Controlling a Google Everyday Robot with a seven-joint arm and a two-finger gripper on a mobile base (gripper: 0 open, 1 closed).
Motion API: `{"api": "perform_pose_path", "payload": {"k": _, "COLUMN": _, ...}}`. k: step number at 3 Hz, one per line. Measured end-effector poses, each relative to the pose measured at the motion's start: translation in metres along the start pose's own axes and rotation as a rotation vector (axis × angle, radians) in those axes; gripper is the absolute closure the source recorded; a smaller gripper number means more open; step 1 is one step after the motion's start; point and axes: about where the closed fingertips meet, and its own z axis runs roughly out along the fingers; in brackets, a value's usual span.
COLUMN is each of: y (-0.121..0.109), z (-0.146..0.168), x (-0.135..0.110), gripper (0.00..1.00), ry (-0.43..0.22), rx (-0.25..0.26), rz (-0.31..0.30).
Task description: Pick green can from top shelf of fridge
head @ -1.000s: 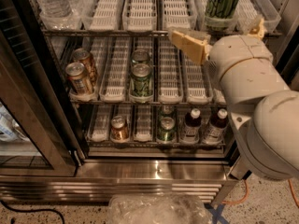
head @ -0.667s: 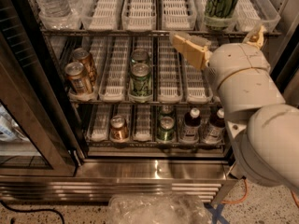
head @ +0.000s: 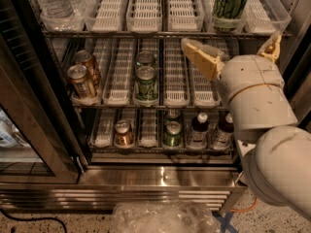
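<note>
The tall dark-green can point(head: 229, 3) with streaky markings stands in a white slotted lane tray point(head: 265, 13) at the right end of the top shelf point(head: 146, 33) of the fridge point(head: 160, 176). Its lid is cut off by the picture's top edge. My gripper point(head: 232, 40) is open, with one yellowish finger point(head: 200, 57) to the left and the other finger point(head: 272, 45) to the right. It hangs in front of the shelf edge just below the can and does not touch it. My white arm point(head: 257, 110) fills the right side.
Water bottles point(head: 53, 4) stand at the top left. The middle rack holds brown cans point(head: 81, 79) and stubby green cans point(head: 146, 79). The bottom rack holds cans and dark bottles point(head: 199, 130). The open glass door point(head: 29, 130) is at left, a clear plastic bag point(head: 165, 217) below.
My gripper has shifted slightly down and to the right in front of the shelf edge and is still open. The green can has not moved.
</note>
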Motion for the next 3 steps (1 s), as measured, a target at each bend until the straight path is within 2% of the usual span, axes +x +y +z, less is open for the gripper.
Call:
{"api": "perform_pose_path", "payload": {"k": 2, "y": 0.0000, "z": 0.0000, "x": 0.0000, "gripper": 0.37, "ry": 0.000, "rx": 0.000, "rz": 0.000}}
{"api": "perform_pose_path", "payload": {"k": 3, "y": 0.0001, "z": 0.0000, "x": 0.0000, "gripper": 0.20, "ry": 0.000, "rx": 0.000, "rz": 0.000}}
